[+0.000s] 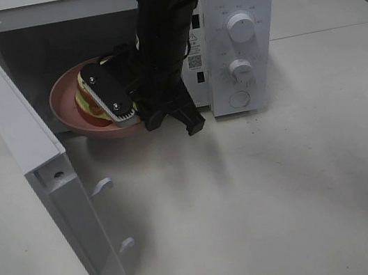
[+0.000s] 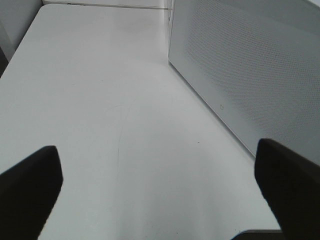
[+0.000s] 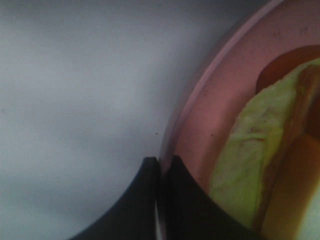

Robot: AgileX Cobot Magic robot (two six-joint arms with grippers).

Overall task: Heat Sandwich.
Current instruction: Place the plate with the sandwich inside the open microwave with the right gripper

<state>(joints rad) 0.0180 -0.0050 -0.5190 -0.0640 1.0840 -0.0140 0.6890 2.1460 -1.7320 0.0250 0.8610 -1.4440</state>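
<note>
Now, from the high camera you're mid-loading: the pink plate (image 1: pixel 65 101) carrying the sandwich (image 1: pixel 85 103) is in the mouth of the microwave (image 1: pixel 242 43), whose door (image 1: pixel 28 156) is swung wide. Left wrist: your left pincer (image 2: pixel 160 192) is spread wide above the surface (image 2: pixel 100 100), holding nothing. Right wrist: your right pincer (image 3: pixel 161 167) is clamped tight on the plate's rim. Next, I'd judge, push it deeper, set it flat, then let go.

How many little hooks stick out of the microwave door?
2. The upper hook sits midway down the open door; the lower hook is below it, nearer the bottom corner. None looks hidden.
</note>
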